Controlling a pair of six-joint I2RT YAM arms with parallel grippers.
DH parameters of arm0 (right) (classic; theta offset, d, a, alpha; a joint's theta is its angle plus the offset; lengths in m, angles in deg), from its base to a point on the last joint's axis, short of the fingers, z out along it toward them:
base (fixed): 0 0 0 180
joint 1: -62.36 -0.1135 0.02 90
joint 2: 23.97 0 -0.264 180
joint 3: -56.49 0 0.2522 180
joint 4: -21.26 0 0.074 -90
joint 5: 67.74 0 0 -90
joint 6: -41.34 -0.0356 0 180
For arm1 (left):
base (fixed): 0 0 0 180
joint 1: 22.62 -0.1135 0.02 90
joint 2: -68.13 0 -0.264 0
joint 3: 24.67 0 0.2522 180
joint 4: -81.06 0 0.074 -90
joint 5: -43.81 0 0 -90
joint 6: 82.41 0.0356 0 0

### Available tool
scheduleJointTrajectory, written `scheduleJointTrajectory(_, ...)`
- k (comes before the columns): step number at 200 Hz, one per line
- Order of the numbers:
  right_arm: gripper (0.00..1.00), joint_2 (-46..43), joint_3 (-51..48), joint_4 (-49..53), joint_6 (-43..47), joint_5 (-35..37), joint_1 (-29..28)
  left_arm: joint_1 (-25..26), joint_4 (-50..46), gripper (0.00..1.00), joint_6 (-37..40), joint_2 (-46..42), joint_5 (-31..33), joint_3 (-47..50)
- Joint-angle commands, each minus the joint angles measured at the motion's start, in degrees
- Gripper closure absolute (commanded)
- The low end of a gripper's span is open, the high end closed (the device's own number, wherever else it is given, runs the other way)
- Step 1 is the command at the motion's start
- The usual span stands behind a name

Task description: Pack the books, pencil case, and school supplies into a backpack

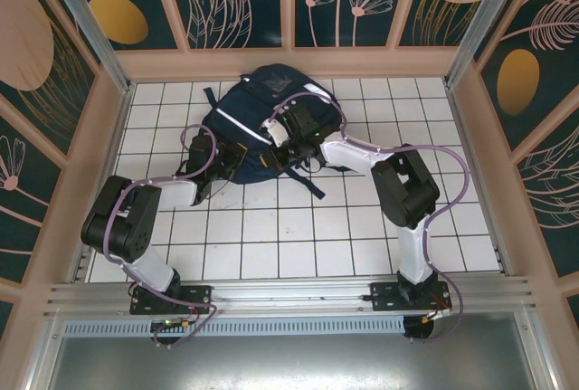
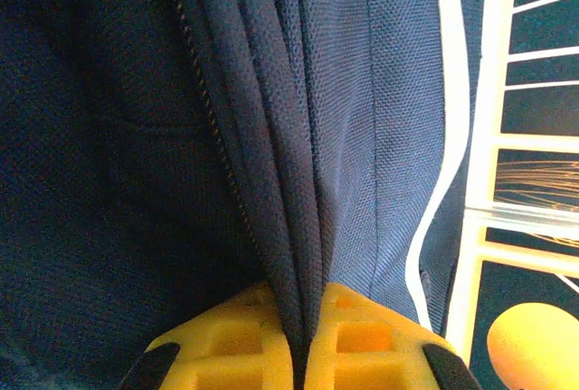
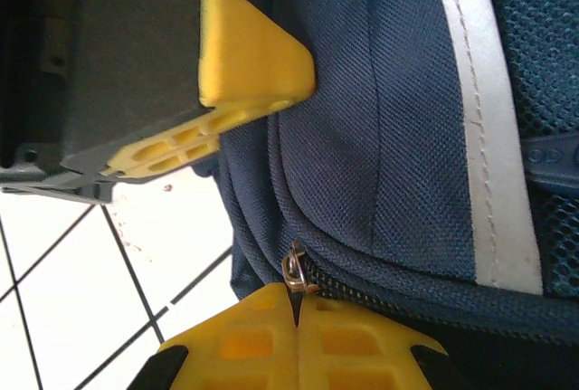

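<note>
Backpack: big navy-blue fabric backpack (image 1: 258,105) with white reflective stripes, lying flat on the white tiled surface (image 1: 271,245), both arm bases well off on its near side
Left fingers: yellow plastic left fingers (image 2: 321,318) squeezed tight on a bunch of the backpack's navy folds, pinching them right beside the dark zipper teeth (image 2: 213,118)
Right fingers: yellow plastic right fingers (image 3: 303,318) pressed together at the backpack's zipper line, clamped on the small metal zipper pull (image 3: 294,268), which pokes out from between the tips
Stripe: one white reflective stripe (image 3: 484,137) runs along the backpack panel just beside that zipper
Arms: both reach in to the backpack's near side, left fingers at its lower left edge, right fingers closer to its middle
</note>
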Motion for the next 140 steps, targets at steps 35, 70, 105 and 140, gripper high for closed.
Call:
scheduleJointTrajectory(35,1.0,-2.1,2.3,9.3,-2.4,12.6,7.3,-0.6,-3.3,1.0,5.2,-8.3,4.5,1.4)
scheduleJointTrajectory(70,1.0,0.4,6.9,11.5,-5.3,19.5,7.3,-0.7,-4.9,1.0,5.4,-11.1,4.7,3.3)
scheduleJointTrajectory(105,1.0,0.3,7.1,16.7,-6.6,-2.9,13.1,-1.3,-8.2,1.0,7.4,-13.7,7.2,3.6)
scheduleJointTrajectory(140,1.0,-1.6,1.9,11.4,-10.4,-15.0,13.6,-1.4,-7.1,1.0,7.1,-12.9,6.3,3.9)
